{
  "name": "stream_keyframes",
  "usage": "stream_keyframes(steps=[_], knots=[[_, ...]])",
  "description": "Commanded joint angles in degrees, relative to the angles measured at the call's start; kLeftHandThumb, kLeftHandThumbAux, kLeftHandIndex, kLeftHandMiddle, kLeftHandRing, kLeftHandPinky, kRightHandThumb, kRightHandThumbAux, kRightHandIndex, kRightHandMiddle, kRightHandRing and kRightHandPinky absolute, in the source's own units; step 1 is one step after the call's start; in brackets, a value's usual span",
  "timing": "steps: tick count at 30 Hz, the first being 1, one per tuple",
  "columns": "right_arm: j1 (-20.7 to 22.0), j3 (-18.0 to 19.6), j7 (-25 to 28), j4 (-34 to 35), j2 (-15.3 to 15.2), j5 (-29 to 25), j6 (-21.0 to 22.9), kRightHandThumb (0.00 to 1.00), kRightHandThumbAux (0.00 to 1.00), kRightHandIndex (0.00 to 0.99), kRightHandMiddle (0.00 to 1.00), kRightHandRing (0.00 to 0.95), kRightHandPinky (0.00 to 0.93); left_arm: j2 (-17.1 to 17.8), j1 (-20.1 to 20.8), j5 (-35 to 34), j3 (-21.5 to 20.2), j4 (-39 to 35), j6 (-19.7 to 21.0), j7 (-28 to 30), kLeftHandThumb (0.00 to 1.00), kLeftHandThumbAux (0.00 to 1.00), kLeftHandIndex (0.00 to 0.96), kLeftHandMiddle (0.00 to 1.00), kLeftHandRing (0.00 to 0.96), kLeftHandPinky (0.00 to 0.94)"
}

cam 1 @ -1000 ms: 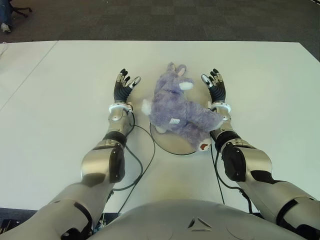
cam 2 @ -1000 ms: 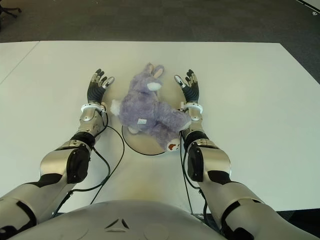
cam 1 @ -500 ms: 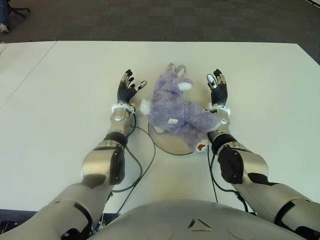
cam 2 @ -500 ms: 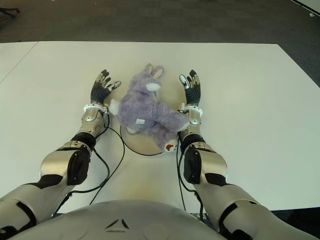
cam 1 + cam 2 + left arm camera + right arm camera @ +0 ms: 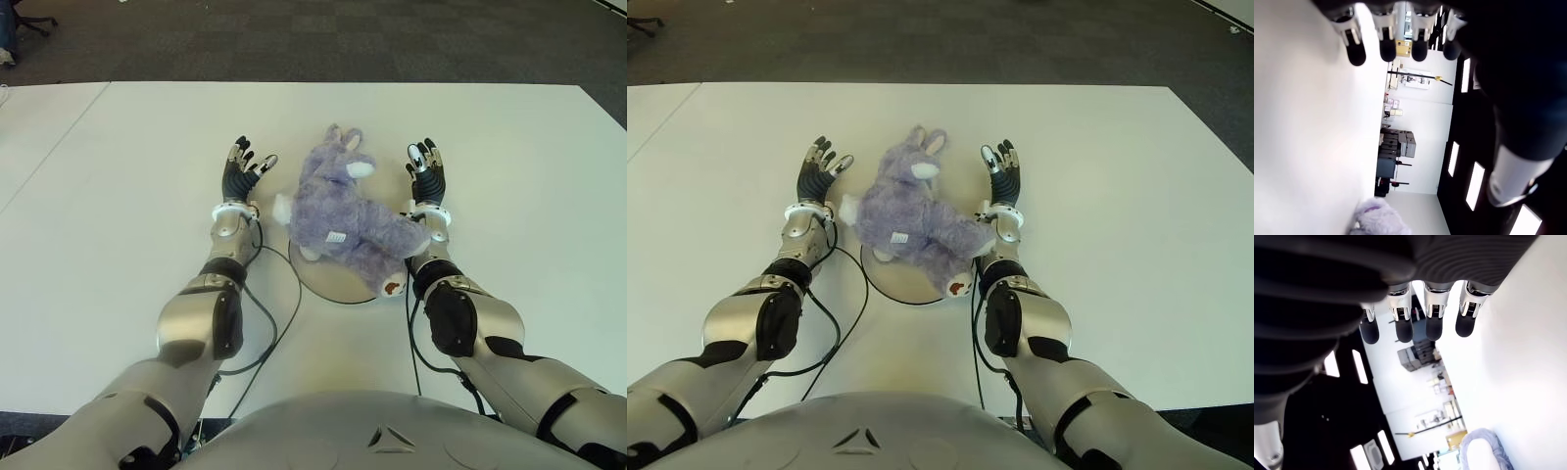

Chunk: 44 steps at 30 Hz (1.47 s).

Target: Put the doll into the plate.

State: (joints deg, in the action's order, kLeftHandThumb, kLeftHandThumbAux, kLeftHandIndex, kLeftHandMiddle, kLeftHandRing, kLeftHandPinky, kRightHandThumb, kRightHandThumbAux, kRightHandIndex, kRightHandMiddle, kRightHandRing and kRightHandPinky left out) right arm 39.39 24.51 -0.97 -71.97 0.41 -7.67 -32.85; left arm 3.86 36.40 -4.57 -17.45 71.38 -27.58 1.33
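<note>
A purple plush rabbit doll (image 5: 348, 213) lies on its side over a round pale plate (image 5: 333, 281) on the white table (image 5: 118, 196); its head points away from me and one foot hangs past the plate's right rim. My left hand (image 5: 241, 172) is just left of the doll, fingers spread, holding nothing. To the doll's right my right hand (image 5: 426, 174) is also open and apart from it. The left wrist view shows straight fingers (image 5: 1387, 46) and a bit of the doll (image 5: 1376, 223); the right wrist view shows the same with its fingers (image 5: 1403, 323).
Black cables (image 5: 284, 313) run over the table from both forearms near the plate. Dark carpet (image 5: 323, 39) lies beyond the table's far edge. A seam (image 5: 54, 147) crosses the table at the left.
Both hands have shifted slightly beside the doll, staying open. The doll and plate have not visibly moved on the table.
</note>
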Motion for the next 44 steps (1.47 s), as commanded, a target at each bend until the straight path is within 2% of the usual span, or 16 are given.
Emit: stream_keyframes(steps=[1,26,44], knots=[[-7.66,-0.12,-1.74,-5.02,2.30,0.04,6.50,0.000,0.662,0.111,0.101,0.069,0.058,-1.29,-7.58,-0.79,-0.87,5.04,7.22,-0.65,0.000,0.742,0.024,0.047,0.051,0.093],[-7.49,-1.25,-4.06,-4.98,1.61,1.00,8.57,0.000,0.747,0.132,0.115,0.092,0.098,-1.82,-7.46,-2.86,-2.34,5.07,7.97,0.83,0.000,0.743,0.052,0.080,0.079,0.117],[-7.51,-2.96,-5.55,-5.10,0.87,2.41,9.59,0.000,0.765,0.139,0.122,0.097,0.103,-1.89,-7.49,-2.43,-2.20,5.09,7.84,0.82,0.000,0.738,0.060,0.079,0.079,0.111]])
